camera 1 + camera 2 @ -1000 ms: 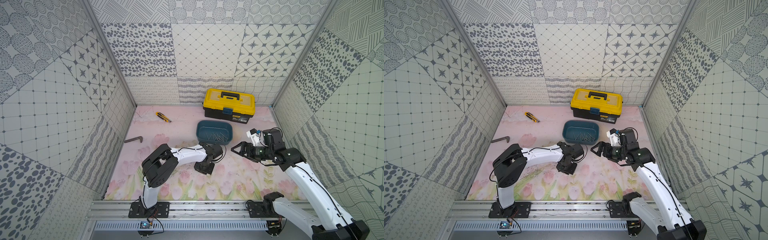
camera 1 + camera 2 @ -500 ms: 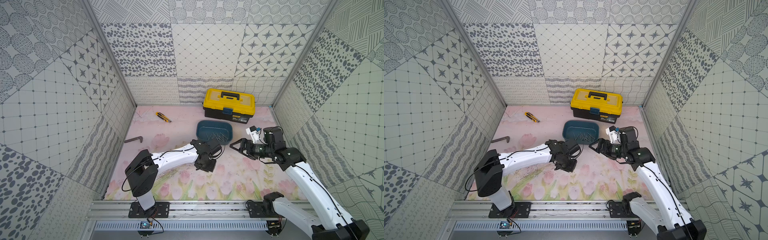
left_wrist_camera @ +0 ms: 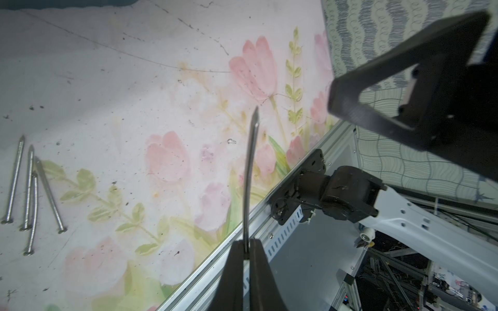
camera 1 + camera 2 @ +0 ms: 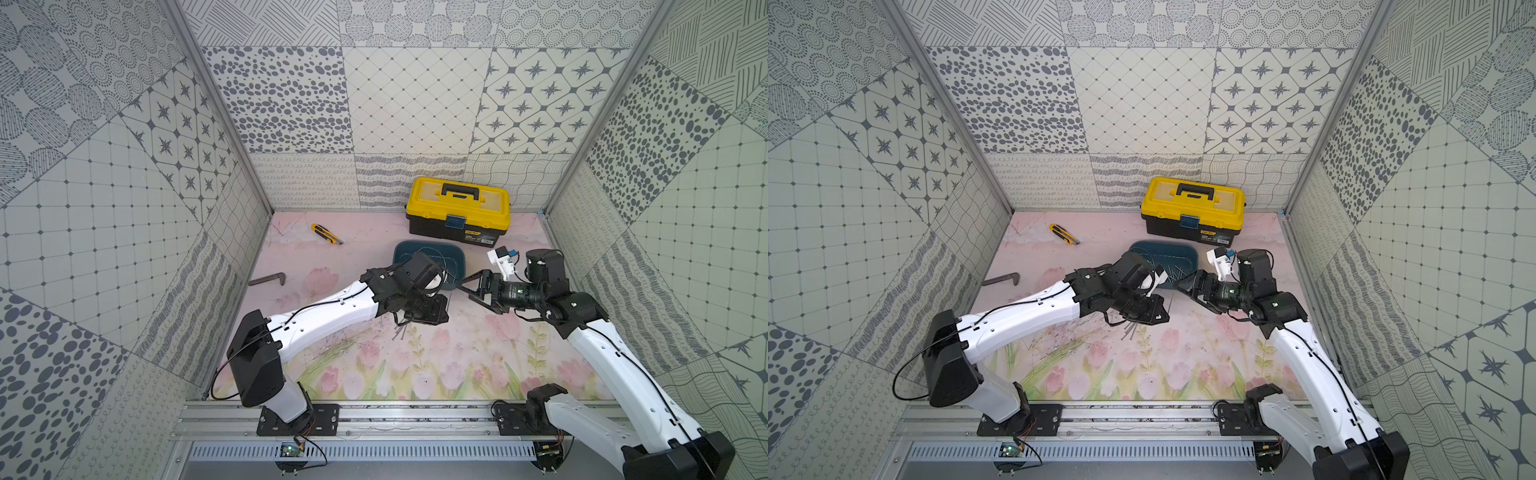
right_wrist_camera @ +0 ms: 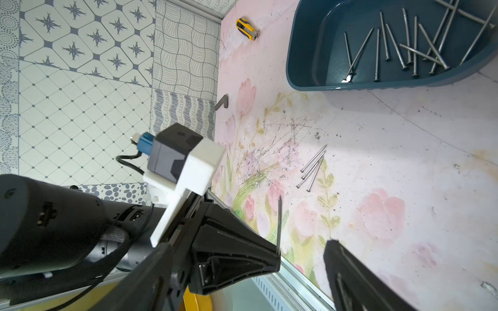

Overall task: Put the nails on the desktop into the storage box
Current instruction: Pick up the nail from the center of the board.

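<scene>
Pinched in left hand [image 3: 246, 249]: thin dark grey metal nail [image 3: 249, 175]. Right hand [image 4: 467, 291] spread wide, just beside. Four more nails [image 5: 312, 164] on floral surface [image 5: 404, 134] below; teal plastic tub [image 5: 350, 84] beyond. Light, stiff, slick: take mid-shaft.

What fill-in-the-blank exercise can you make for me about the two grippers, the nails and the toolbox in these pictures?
1. The left gripper is shut on exactly ____ nail.
2. Loose on the desktop lie ____ nails.
3. The right gripper is wide ____.
4. The lid of the toolbox is ____ in colour.

Missing words: one; four; open; yellow.
</scene>
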